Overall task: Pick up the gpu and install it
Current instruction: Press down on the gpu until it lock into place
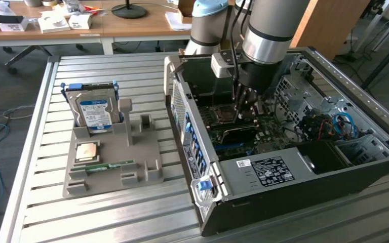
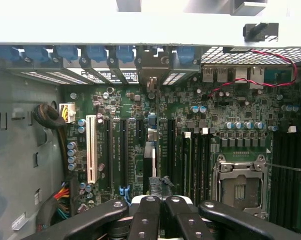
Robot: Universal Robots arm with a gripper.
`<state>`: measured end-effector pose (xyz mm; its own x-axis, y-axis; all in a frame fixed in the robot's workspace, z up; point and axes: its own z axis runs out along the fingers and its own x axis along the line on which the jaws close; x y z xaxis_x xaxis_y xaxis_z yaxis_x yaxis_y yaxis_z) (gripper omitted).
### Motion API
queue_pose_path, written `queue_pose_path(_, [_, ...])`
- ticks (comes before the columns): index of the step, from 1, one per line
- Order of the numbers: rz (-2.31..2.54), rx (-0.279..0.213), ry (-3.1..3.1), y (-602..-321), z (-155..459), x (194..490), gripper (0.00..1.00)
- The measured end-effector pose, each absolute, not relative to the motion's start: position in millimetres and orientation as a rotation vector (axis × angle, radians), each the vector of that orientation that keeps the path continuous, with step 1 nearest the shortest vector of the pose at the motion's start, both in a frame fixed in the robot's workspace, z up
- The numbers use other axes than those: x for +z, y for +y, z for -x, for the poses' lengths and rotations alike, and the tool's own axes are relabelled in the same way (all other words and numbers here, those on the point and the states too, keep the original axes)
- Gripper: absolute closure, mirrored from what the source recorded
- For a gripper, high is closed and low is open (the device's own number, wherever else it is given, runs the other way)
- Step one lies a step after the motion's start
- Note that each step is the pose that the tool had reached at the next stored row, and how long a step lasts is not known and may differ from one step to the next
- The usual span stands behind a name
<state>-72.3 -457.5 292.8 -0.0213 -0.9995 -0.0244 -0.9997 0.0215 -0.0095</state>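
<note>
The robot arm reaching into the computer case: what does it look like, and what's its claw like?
The arm is a thick silver-grey tube with black joint rings and a pale blue cap. Dark cables run alongside it. The claw has black metal linkage fingers with round pivot bolts.

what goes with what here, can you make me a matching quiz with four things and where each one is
Things:
1 hard drive
2 memory stick
3 processor chip
4 end effector

Places:
a inside the open computer case, above the motherboard
b lying flat on the grey holder, between the other two parts
c standing upright at the holder's far end
d standing on its long edge near the holder's near edge

Pairs: 1-c, 2-d, 3-b, 4-a
</note>
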Motion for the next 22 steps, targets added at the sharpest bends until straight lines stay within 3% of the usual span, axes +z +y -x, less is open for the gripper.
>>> queue_pose_path(22, [2.18, 0.016, 2.228, -457.4, 77.1, 291.0, 0.89])
